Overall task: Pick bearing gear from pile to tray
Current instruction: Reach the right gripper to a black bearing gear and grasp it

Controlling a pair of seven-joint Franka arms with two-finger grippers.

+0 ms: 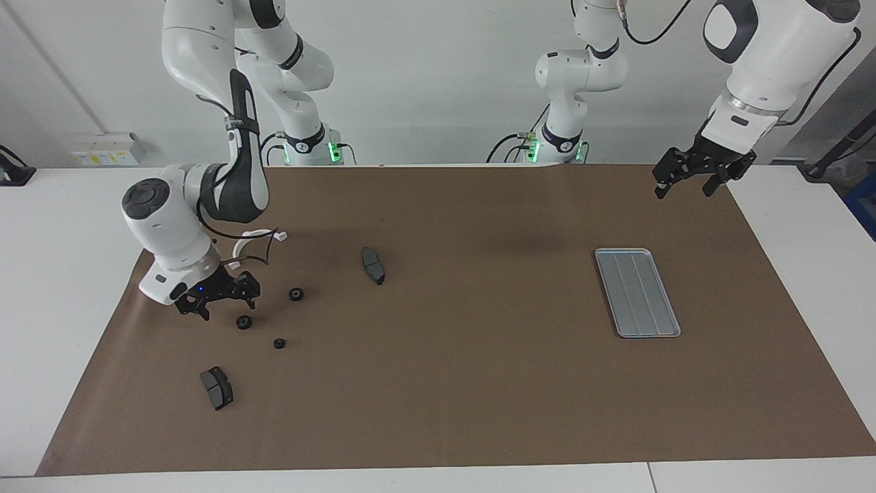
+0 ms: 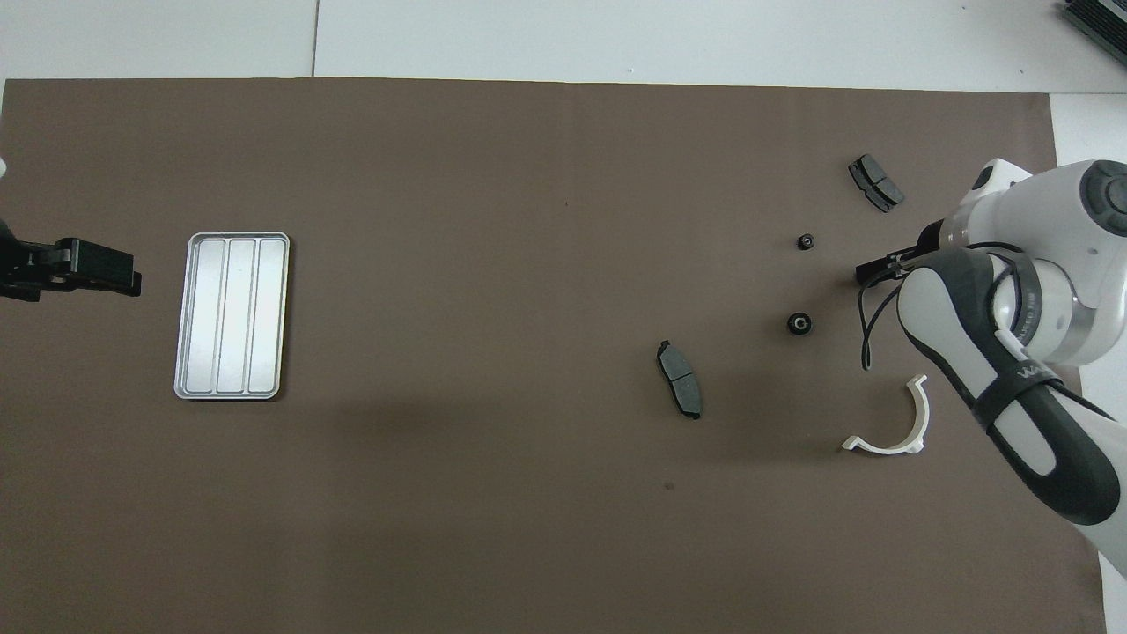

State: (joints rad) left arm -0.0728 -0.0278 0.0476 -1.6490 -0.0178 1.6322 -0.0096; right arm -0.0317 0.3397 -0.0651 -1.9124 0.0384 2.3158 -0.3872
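The pile lies at the right arm's end of the brown mat. It holds three small black rings (image 1: 295,294) (image 1: 243,321) (image 1: 278,343), two dark brake-pad pieces (image 1: 373,265) (image 1: 216,387) and a white half-ring bracket (image 2: 894,423). My right gripper (image 1: 229,308) hangs open, low over the middle ring. The ring shows just past its fingertips in the facing view, untouched. From overhead the right gripper (image 2: 872,271) covers that ring. The silver grooved tray (image 1: 637,292) (image 2: 232,314) lies bare at the left arm's end. My left gripper (image 1: 683,192) (image 2: 114,280) waits open and raised beside the tray, holding nothing.
In the facing view the right arm's black cable (image 1: 263,257) passes over the bracket and hides part of it. The brown mat (image 1: 479,383) covers most of the white table. Its edge runs close to the right gripper.
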